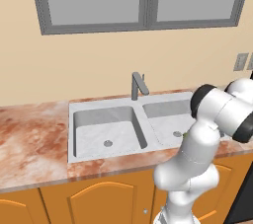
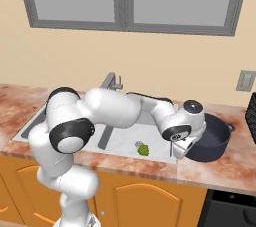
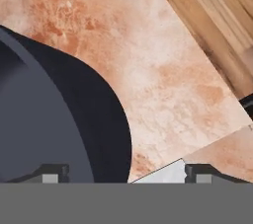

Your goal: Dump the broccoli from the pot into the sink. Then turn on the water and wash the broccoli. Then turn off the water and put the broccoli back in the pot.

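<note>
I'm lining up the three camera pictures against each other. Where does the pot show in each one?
Left base view: I cannot find the pot; the arm covers the counter right of the sink.
Right base view: pot at centre right, upright on the counter beside the sink, against the gripper.
Hand view: pot along the left side.
Shared landmark: the counter.
</note>
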### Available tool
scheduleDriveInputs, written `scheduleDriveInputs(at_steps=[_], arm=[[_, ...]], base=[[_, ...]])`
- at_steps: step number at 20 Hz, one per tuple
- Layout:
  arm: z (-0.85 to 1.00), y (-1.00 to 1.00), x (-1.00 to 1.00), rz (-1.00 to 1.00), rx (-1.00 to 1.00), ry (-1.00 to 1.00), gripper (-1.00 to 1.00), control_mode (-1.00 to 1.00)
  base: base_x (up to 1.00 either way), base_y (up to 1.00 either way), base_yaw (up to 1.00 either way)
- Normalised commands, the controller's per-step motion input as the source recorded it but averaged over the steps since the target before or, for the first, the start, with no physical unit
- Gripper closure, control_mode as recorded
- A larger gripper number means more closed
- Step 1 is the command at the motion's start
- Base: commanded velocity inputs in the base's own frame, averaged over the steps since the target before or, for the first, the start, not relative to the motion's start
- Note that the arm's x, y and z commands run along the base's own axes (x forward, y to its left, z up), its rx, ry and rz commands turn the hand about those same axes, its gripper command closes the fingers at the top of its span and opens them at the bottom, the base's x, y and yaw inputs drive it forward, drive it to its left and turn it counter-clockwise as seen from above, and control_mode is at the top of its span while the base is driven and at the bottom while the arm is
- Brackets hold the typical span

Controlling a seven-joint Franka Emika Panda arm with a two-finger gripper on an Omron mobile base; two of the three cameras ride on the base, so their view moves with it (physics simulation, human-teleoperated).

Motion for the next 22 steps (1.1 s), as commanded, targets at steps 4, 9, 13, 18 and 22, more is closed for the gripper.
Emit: scheduleDriveInputs(at_steps=[4,9,13,18,22], arm=[[0.5,0.12,-0.09,0.0,0.0,-0.18,-1.0,-1.0],[0.64,0.25,0.0,0.0,0.0,-0.1,-1.0,-1.0],[0.56,0.27,-0.01,0.0,0.0,-0.1,-1.0,-1.0],[0.5,0.24,-0.02,0.02,0.1,-0.14,-1.0,-1.0],[0.41,0.23,0.0,0.1,0.18,-0.05,-1.0,-1.0]], base=[[0.0,0.0,0.0],[0.0,0.0,0.0],[0.0,0.0,0.0],[0.0,0.0,0.0],[0.0,0.0,0.0]])
